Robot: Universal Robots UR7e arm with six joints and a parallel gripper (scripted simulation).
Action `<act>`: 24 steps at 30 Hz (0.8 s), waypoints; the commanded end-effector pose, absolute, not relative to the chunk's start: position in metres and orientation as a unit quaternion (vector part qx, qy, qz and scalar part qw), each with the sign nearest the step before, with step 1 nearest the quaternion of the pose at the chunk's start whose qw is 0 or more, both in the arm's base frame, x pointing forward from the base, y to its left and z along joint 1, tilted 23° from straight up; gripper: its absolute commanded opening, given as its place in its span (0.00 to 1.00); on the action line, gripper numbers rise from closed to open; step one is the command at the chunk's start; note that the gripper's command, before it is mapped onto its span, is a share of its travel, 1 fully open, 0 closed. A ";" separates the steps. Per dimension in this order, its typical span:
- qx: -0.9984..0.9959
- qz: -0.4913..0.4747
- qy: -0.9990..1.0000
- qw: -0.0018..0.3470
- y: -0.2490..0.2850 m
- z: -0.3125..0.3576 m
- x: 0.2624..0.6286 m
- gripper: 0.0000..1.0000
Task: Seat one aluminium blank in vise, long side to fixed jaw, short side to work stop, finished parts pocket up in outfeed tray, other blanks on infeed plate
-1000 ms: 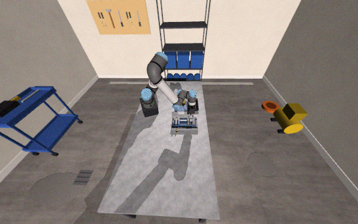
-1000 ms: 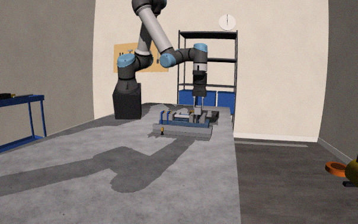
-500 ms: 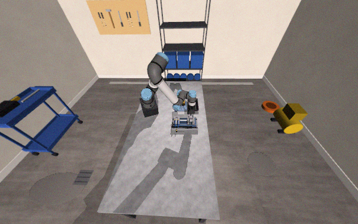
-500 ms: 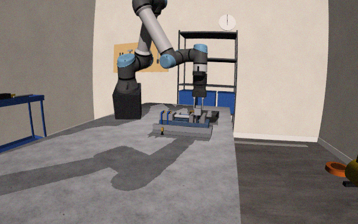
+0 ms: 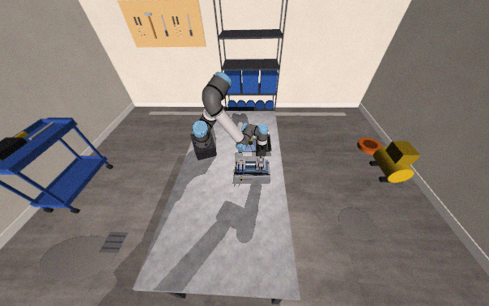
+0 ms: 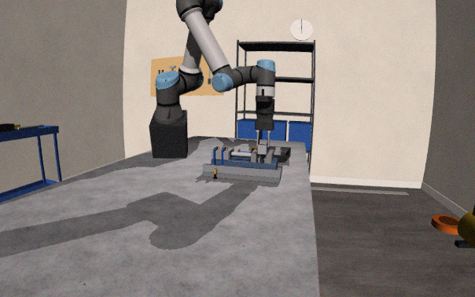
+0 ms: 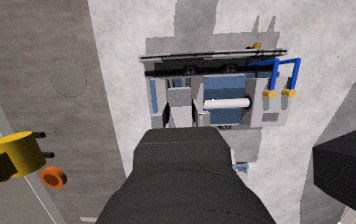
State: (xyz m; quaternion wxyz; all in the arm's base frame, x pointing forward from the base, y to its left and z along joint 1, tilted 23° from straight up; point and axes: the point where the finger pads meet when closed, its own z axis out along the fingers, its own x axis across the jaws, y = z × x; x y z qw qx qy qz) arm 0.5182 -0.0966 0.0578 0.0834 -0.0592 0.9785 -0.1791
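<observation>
The vise [image 5: 252,167] sits on a grey base plate on the table; it also shows in the exterior view [image 6: 245,157] and the wrist view [image 7: 220,97]. Its blue hoses [image 7: 280,75] mark one end, and a white rod [image 7: 226,103] lies in the wide gap near that end. My gripper [image 6: 263,144] points straight down at the end away from the hoses and is shut on a grey block [image 7: 179,102]. I cannot tell whether the block is a blank or a finished part. The fingertips show just past the gripper body in the wrist view. A dark tray [image 6: 281,151] lies just behind the vise.
The arm's black pedestal [image 6: 169,137] stands left of the vise. A small yellow-topped post [image 6: 215,173] stands at the plate's front edge. A shelf rack with blue bins [image 6: 275,98] is behind the table. A blue cart [image 5: 40,162] and a yellow machine [image 5: 394,162] stand on the floor.
</observation>
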 end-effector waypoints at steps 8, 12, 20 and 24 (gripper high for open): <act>-0.059 -0.179 0.978 0.084 -0.098 0.055 0.519 0.00; -0.059 -0.179 0.978 0.084 -0.098 0.053 0.520 0.00; -0.059 -0.179 0.978 0.084 -0.099 0.052 0.520 0.00; -0.059 -0.179 0.978 0.084 -0.099 0.051 0.520 0.00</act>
